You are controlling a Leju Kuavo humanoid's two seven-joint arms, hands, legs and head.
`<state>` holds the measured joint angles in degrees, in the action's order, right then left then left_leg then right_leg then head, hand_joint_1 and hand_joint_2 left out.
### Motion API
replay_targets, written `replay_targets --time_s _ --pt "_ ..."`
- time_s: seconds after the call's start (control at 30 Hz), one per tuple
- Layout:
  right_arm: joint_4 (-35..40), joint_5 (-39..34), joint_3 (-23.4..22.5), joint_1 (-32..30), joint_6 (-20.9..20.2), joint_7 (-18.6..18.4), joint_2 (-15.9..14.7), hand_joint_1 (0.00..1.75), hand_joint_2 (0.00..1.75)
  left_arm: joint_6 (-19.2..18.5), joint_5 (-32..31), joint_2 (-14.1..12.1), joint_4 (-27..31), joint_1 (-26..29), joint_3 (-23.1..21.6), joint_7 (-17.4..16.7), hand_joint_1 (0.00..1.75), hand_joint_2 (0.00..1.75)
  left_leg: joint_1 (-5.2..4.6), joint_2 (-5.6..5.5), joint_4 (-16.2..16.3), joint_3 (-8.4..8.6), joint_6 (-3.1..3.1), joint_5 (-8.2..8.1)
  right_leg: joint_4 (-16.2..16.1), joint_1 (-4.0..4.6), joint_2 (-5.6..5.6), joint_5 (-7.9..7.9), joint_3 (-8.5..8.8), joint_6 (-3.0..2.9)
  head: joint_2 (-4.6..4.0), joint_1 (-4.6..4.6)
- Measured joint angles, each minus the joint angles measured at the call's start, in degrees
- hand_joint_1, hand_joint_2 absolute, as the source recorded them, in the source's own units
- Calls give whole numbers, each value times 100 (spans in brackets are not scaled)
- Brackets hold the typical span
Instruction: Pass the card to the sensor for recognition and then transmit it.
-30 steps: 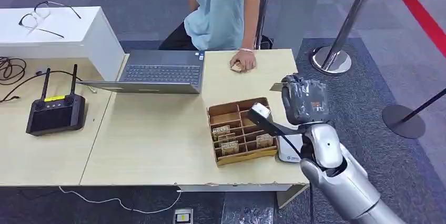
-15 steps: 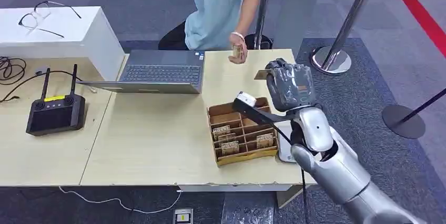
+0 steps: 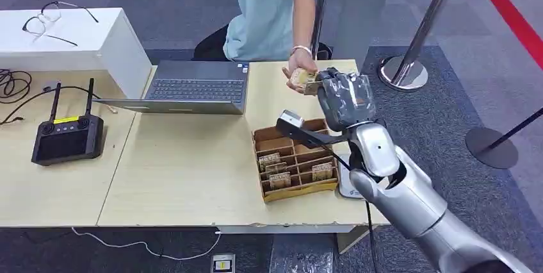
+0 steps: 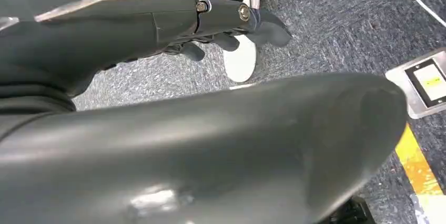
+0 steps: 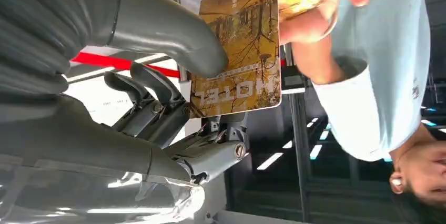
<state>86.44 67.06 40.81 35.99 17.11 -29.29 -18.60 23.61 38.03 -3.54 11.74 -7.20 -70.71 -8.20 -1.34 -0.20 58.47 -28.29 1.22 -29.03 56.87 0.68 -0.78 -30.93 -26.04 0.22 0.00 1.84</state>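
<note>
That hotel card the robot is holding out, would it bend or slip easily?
The card looks flat and unbent in the right hand, so it is probably stiff and light. Its glossy face may be slippery; the thumb pins it.

The right arm reaches up and forward over the surface (image 3: pixel 192 177), its right robot hand (image 3: pixel 342 97) raised beyond the far side of the wooden box (image 3: pixel 294 157), thumb and fingers pinching a card (image 5: pixel 239 50). The left robot hand (image 4: pixel 231 21) hangs toward the floor, fingers loosely curled.

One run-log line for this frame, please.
phase: handover | right hand holds yellow-brown hotel card | person's hand touching card | left hand hanging
</note>
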Motion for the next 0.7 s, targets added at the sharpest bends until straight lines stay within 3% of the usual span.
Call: replay_targets --time_s 0.7 --pt "-293 -48 347 221 -109 9 129 175 175 -13 -24 -11 0 -1 -4 2 0 0 0 0 0 -2 0 0 0 0 0 0 -2 0 0 -2"
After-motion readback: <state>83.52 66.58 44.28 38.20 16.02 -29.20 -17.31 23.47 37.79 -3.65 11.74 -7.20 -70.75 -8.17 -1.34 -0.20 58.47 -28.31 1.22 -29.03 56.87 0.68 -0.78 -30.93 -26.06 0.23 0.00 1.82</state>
